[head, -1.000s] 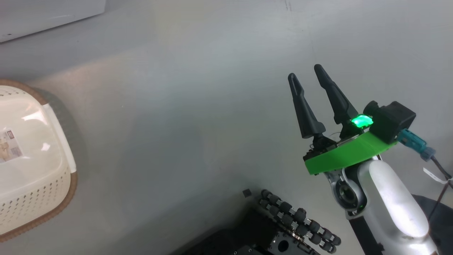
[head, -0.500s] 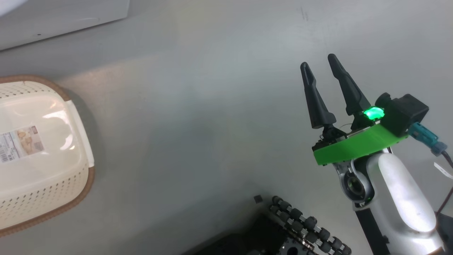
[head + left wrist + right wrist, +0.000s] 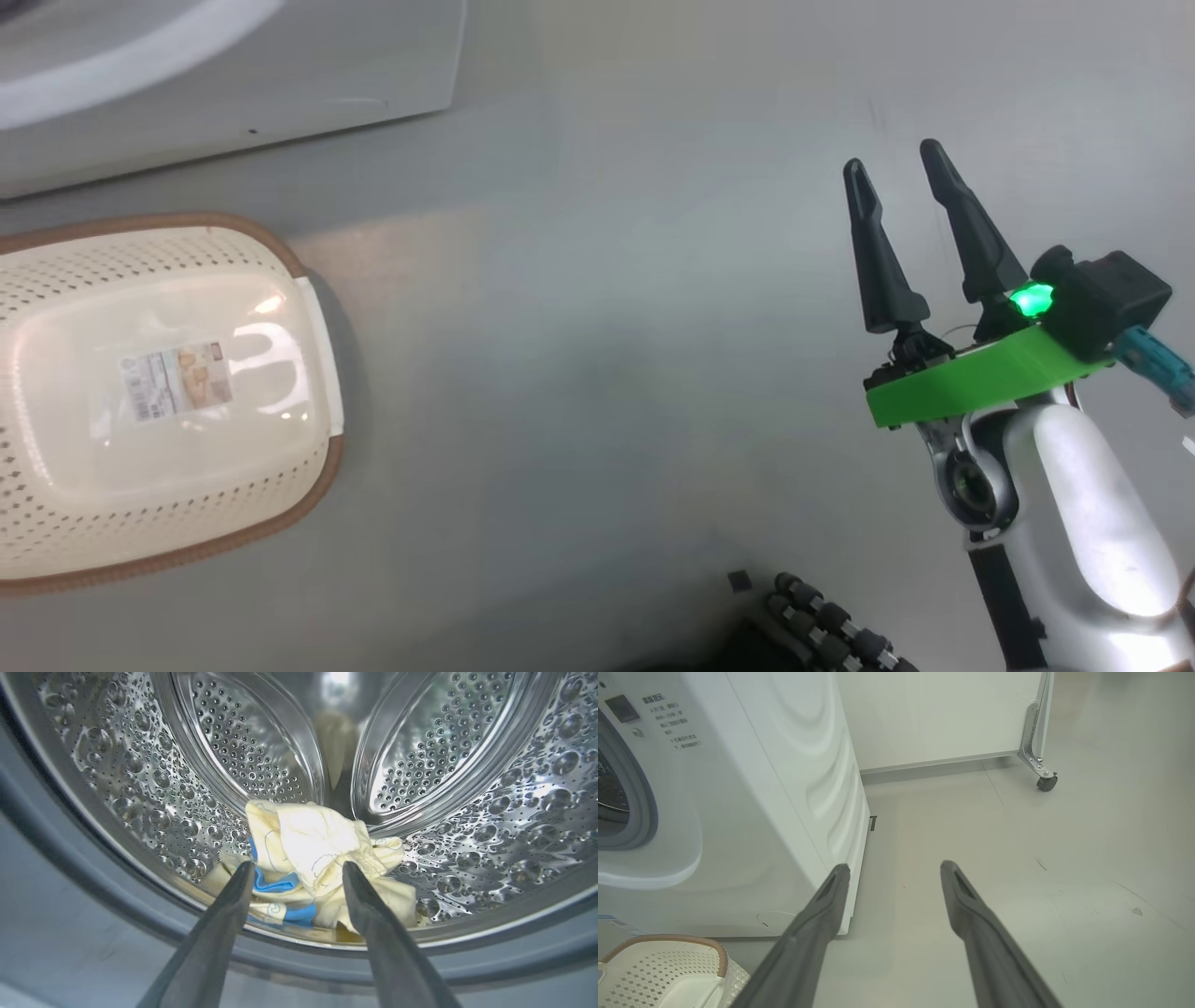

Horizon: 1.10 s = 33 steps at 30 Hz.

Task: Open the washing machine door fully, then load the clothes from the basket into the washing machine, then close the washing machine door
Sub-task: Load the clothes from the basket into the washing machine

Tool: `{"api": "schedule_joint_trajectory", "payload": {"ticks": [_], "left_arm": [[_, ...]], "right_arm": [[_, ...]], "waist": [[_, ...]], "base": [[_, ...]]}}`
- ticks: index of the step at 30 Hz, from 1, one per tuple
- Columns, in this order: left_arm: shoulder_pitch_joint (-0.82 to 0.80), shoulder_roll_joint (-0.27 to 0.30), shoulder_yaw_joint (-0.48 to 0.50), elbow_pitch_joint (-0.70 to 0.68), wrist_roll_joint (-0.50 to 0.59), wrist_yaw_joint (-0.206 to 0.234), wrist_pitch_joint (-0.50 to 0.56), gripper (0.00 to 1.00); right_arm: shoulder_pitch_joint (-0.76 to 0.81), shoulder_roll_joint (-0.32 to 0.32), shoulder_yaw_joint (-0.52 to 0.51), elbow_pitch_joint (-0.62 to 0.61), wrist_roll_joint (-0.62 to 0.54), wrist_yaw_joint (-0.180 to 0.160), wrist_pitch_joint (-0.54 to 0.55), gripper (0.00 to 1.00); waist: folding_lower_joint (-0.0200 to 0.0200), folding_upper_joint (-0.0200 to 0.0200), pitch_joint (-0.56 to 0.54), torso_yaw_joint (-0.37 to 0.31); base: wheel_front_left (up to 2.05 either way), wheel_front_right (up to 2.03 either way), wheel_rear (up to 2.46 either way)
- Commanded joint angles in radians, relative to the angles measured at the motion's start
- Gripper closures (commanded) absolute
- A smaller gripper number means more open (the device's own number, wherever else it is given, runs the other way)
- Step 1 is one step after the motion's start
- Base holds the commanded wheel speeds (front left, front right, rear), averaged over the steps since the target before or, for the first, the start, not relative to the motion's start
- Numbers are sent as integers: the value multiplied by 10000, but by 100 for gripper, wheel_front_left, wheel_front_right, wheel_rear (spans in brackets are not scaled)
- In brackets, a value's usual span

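The cream basket point(image 3: 159, 392) stands upright on the floor at the left of the head view, its label facing up; its rim also shows in the right wrist view point(image 3: 668, 970). The white washing machine point(image 3: 233, 84) stands behind it, also seen side-on point(image 3: 738, 788). Inside the steel drum point(image 3: 467, 812) lie the cream-yellow clothes point(image 3: 317, 835) with blue patches. My left gripper point(image 3: 297, 865) is open at the porthole, just before the clothes and holding nothing. My right gripper point(image 3: 892, 157) hangs open over bare floor, empty point(image 3: 893, 865). The door is out of view.
A white panel on a caster wheel point(image 3: 1046, 783) stands behind the machine to the right. My base's roller wheel point(image 3: 831, 625) shows at the bottom of the head view. Grey floor point(image 3: 607, 327) lies between the basket and my right arm.
The head camera has turned, so the basket and the machine's lower front have slid rightward into view. The right gripper stays open in much the same pose.
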Motion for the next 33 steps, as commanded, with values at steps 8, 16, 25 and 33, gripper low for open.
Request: {"api": "schedule_joint_trajectory", "payload": {"ticks": [8,16,25,33], "left_arm": [[2251,-284,554,-1575,-225,523,-561,0],[4965,-1021,981,-4137,187,1028,-613,0],[7537,-1700,1089,-5997,650,1257,-615,0],[9306,-2384,806,-6528,766,1396,-616,0]], "right_arm": [[838,-81,-495,-598,-393,17,448,0],[1463,-81,-1017,-1083,-777,17,990,0],[1971,-81,-1109,-1321,-1044,17,1439,0],[2730,-81,-1251,-1617,-1342,17,1935,0]], "waist": [[1,-1,-1329,833],[1,-1,-2236,1350],[1,-1,-3290,1631],[1,-1,-4344,2111]], "base": [[0,0,0],[0,0,0],[0,0,0],[0,0,0]]}}
